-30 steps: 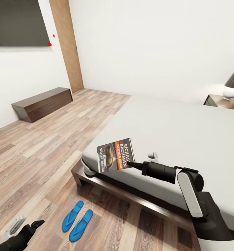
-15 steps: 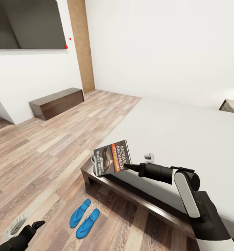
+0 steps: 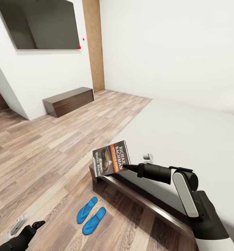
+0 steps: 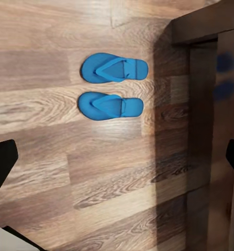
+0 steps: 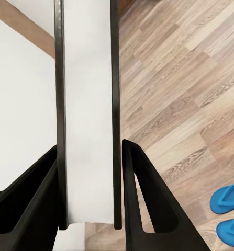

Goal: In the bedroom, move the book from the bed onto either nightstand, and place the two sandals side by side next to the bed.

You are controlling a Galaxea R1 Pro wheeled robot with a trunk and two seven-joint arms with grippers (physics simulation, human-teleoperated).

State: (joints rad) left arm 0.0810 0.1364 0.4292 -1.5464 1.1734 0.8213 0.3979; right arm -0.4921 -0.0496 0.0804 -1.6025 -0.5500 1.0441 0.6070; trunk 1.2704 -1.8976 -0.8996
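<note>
The right end effector [image 3: 125, 167] is clenched on the book [image 3: 111, 157] above the bed [image 3: 186, 139] corner; carry it level toward a nightstand, avoiding the sandals [image 3: 91, 215]. The left end effector is open and empty.

The thick hardcover book with a dark pictured cover and orange-white lettering [image 3: 111, 162] is held off the mattress, cover tilted upward, above the foot corner of the large low bed with a dark brown wooden frame and light grey mattress [image 3: 186, 136]. The right pincer [image 3: 125, 167] clamps its lower edge; in the right wrist view the book's [image 5: 88, 112] white page edge sits between the fingers [image 5: 140, 193]. The two flat bright blue sandals [image 3: 91, 214] lie side by side, parallel, on the brown wood-plank floor just beside the bed frame [image 4: 112, 86].
</note>
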